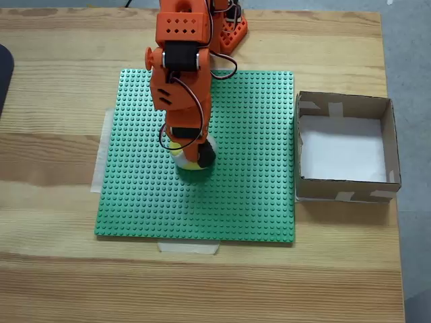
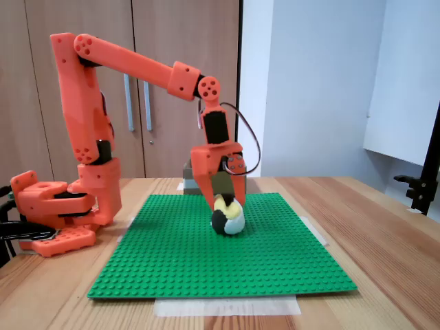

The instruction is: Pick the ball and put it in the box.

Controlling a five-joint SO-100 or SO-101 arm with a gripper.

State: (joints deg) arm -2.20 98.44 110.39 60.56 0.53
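Two fixed cameras give you this moment, one looking down from above and one from table height at the side.

From above, going left to right: your orange arm (image 1: 180, 81) reaches down the frame from its base at the top edge, and the gripper (image 1: 192, 156) sits over the middle of the green studded baseplate (image 1: 249, 202). The ball (image 1: 190, 163) lies directly under the fingers, with yellow and a black patch peeking out beneath them. Well to the right of the fingers, off the baseplate's right edge, stands the box (image 1: 345, 108), its white bottom showing and pale tape on its rim.

From the side: the arm's base (image 2: 51, 216) is far to the left of the fingers, the arm (image 2: 130, 63) arches over, and the gripper (image 2: 225, 201) points straight down. Your fingers (image 2: 203, 180) straddle the top of the ball (image 2: 227, 215), one on either side of it, and the ball rests on the baseplate (image 2: 227, 275). The jaws stand at about the ball's width; whether they squeeze it or merely sit around it, I cannot tell. Behind the fingers, a brown corner of the box (image 2: 189, 184) shows.
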